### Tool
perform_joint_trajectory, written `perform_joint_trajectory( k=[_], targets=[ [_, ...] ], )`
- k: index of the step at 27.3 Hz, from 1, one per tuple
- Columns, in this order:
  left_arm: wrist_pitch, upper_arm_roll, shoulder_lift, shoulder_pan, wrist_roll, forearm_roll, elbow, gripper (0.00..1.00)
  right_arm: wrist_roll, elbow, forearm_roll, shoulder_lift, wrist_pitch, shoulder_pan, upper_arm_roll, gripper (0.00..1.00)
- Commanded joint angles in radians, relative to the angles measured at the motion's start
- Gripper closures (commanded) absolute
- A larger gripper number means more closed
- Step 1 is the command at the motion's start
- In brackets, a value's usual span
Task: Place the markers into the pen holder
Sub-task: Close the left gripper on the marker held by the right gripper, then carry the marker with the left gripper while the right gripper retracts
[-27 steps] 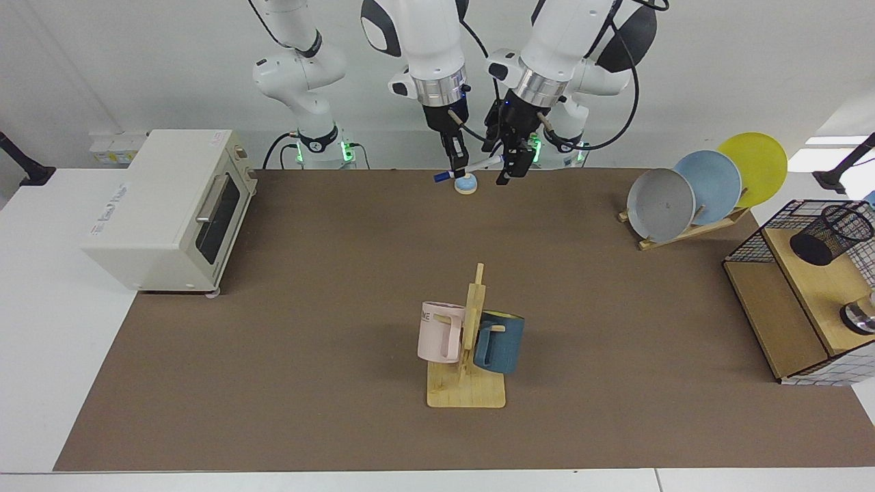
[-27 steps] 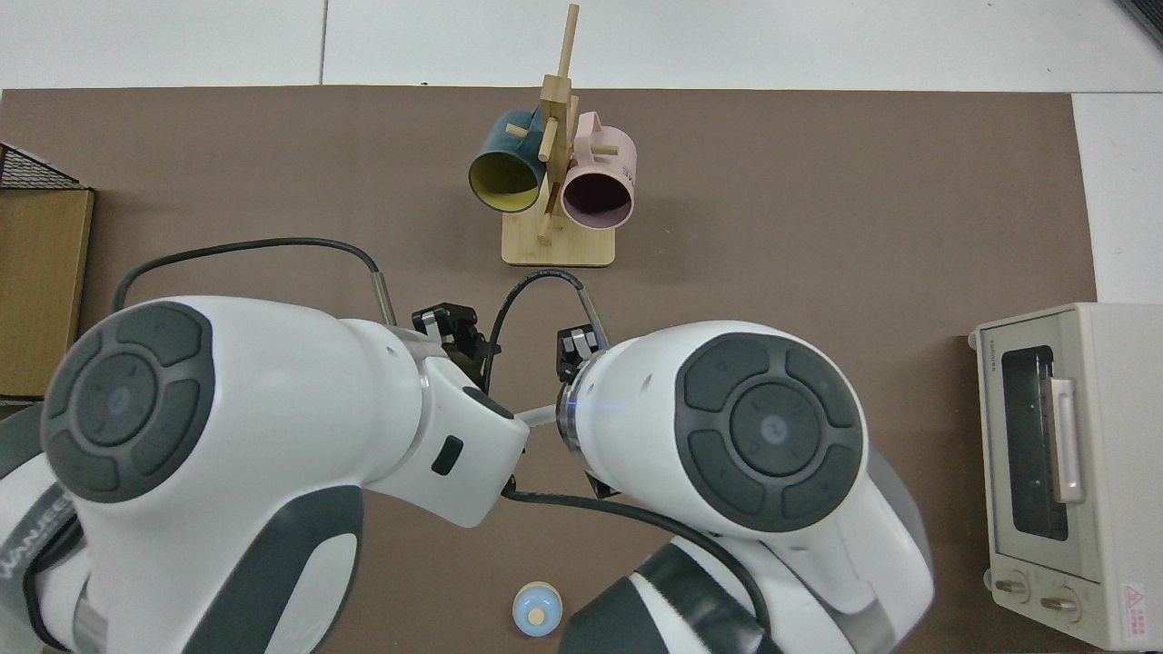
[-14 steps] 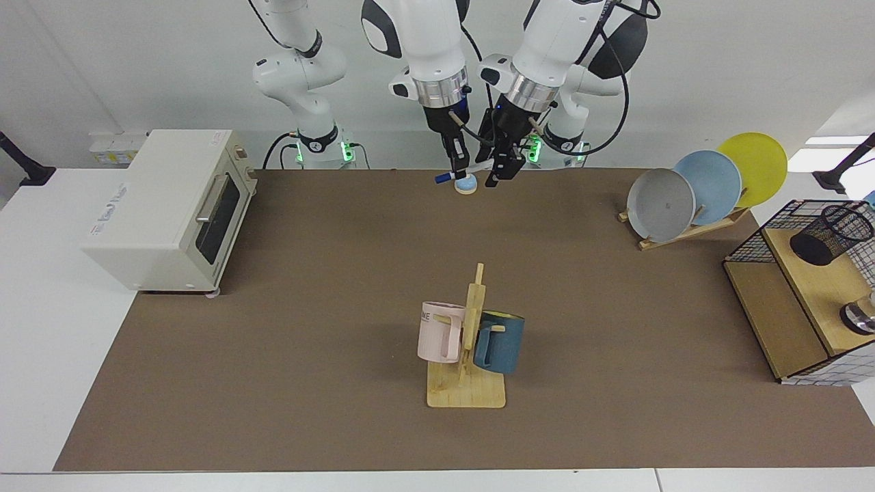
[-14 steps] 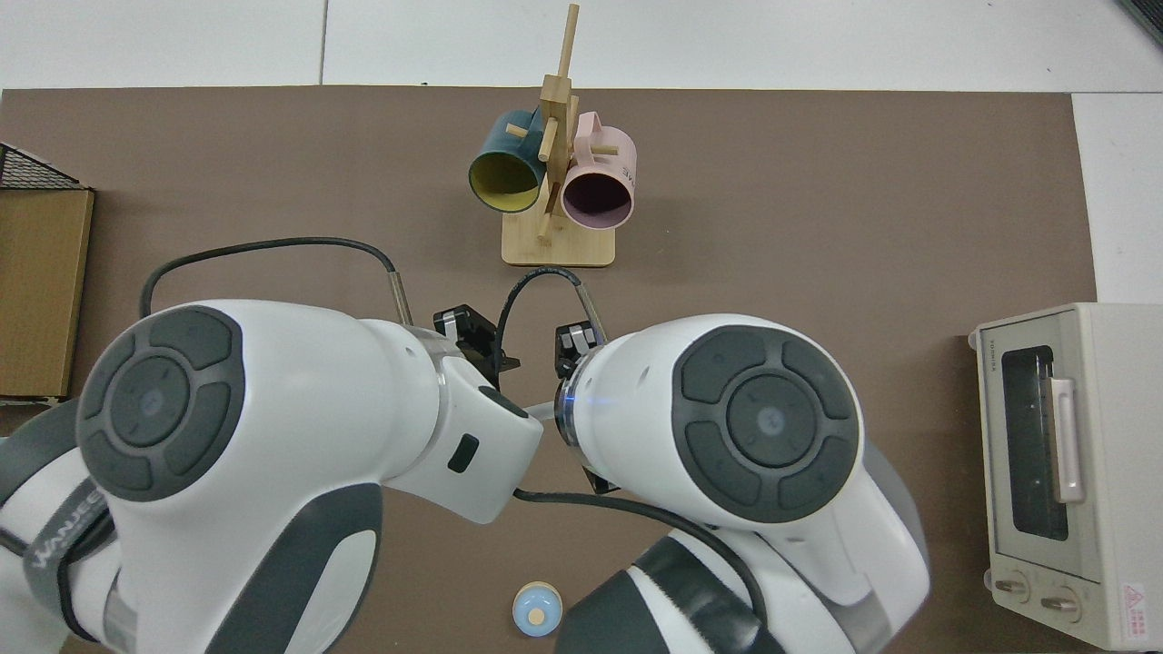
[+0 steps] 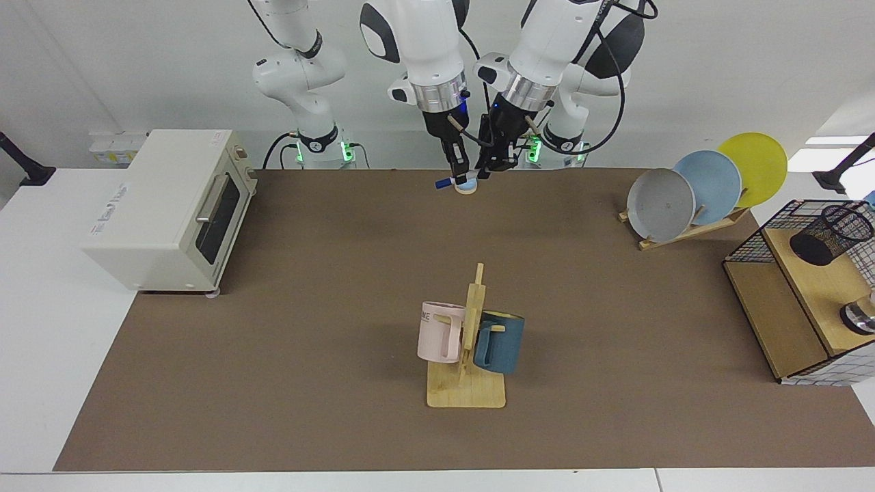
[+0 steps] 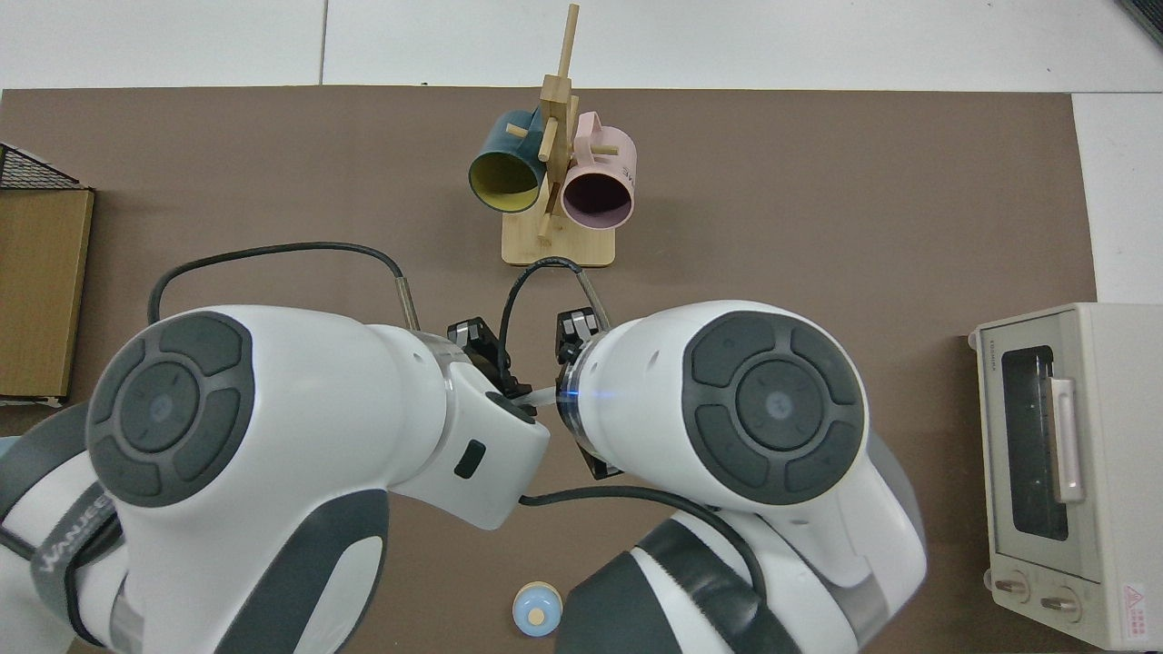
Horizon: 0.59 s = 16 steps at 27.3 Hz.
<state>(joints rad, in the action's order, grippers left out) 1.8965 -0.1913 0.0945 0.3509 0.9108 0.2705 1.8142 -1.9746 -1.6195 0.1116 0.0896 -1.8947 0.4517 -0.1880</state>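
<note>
The marker (image 5: 444,182), white with a blue cap, hangs slanted above the table's far edge, with my right gripper (image 5: 456,171) shut on its barrel. My left gripper (image 5: 491,167) is shut on it too, at the marker's raised end. In the top view both wrists hide the fingers. Only a sliver of the marker's white barrel (image 6: 542,396) shows between them. The pen holder (image 5: 830,232), a black mesh cup, leans tilted on the wooden board inside the wire basket at the far right. It is out of the top view.
A small blue round object (image 5: 466,185) lies on the mat under the grippers. A mug rack (image 5: 468,348) with pink and blue mugs stands mid-table. Toaster oven (image 5: 171,205) at left, plate rack (image 5: 704,184) and wire basket (image 5: 745,242) with a metal round object (image 5: 860,318) at right.
My left gripper has moved across toward the right gripper and closed on the marker's raised end. The right gripper has kept hold of the marker almost in place.
</note>
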Motion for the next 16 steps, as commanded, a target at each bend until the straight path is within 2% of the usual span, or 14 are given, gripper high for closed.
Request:
perform_joint_trajectory(
  k=[1, 3, 5, 6, 7, 9, 16],
  targets=[
    [0.027, 0.016, 0.013, 0.013, 0.002, 0.001, 0.023, 1.0, -0.015, 0.013, -0.001, 0.004, -0.012, 0.001, -0.007, 0.95],
    [0.027, 0.016, 0.013, 0.013, 0.0, 0.001, 0.022, 1.0, -0.012, 0.013, 0.0, 0.004, -0.014, -0.004, -0.007, 0.84],
    [0.027, 0.016, 0.013, 0.013, 0.0, 0.0, 0.022, 1.0, -0.012, 0.013, 0.0, 0.004, -0.015, -0.011, -0.007, 0.68],
    [0.027, 0.016, 0.013, 0.013, -0.001, 0.0, 0.022, 1.0, -0.01, 0.013, 0.002, 0.004, -0.018, -0.013, -0.005, 0.51],
    [0.027, 0.016, 0.013, 0.013, -0.006, 0.0, 0.02, 1.0, -0.009, 0.013, -0.001, 0.004, -0.02, -0.018, -0.004, 0.3],
    [0.027, 0.016, 0.013, 0.011, -0.015, 0.0, 0.019, 1.0, 0.002, 0.013, -0.004, 0.002, -0.02, -0.036, -0.004, 0.01],
    [0.019, 0.024, 0.016, 0.002, -0.016, -0.004, 0.013, 1.0, 0.19, 0.013, -0.015, -0.022, 0.023, -0.108, -0.001, 0.0]
  ],
)
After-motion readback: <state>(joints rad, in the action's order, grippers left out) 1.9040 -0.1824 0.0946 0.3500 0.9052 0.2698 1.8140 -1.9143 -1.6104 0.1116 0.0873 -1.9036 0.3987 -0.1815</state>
